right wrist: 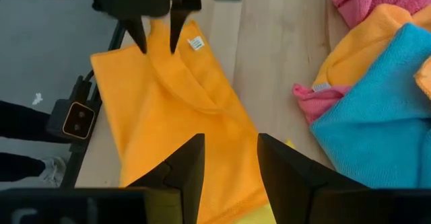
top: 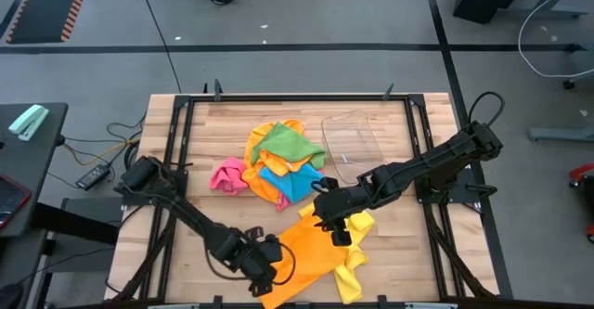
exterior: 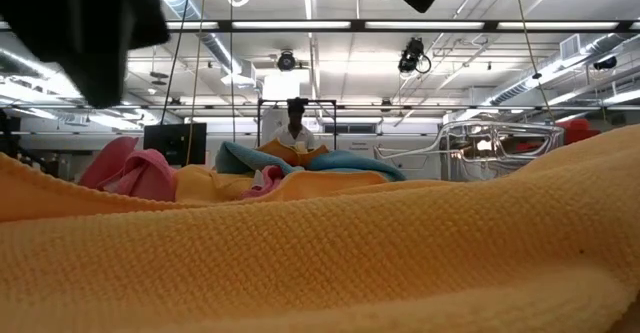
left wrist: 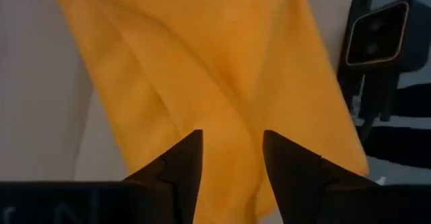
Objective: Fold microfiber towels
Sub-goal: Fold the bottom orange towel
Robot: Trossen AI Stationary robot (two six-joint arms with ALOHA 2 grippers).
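While the orange towel (top: 311, 253) lies spread at the near edge of the table (top: 204, 142), its long axis runs on a slant between the two grippers, from the left gripper (top: 266, 274) at its near corner up to the right gripper (top: 336, 224) at its far end. Seen from the left wrist, the cloth stretches straight ahead of the left fingers (left wrist: 180, 167), which stand parted with orange fabric showing in the gap; whether the pads touch it I cannot tell, and they look more released than clamped. Seen from the right wrist, the right fingers (right wrist: 185, 163) are likewise parted over the same towel, with the cloth running away from them toward the left gripper at its far corner; no pinch is visible there either. A yellow towel (top: 353, 258) lies partly under the orange one, just beside the right fingers. Beyond them, farther up the table, sits the heap of unfolded towels (top: 278, 165) in green, blue, pink and orange, with a clear plastic tray (top: 351, 142) just beside it. The left arm is closer to the orange towel than the right, with one at each end. A small white label (right wrist: 196, 43) is sewn at the corner next to the left fingers; its writing cannot be read.
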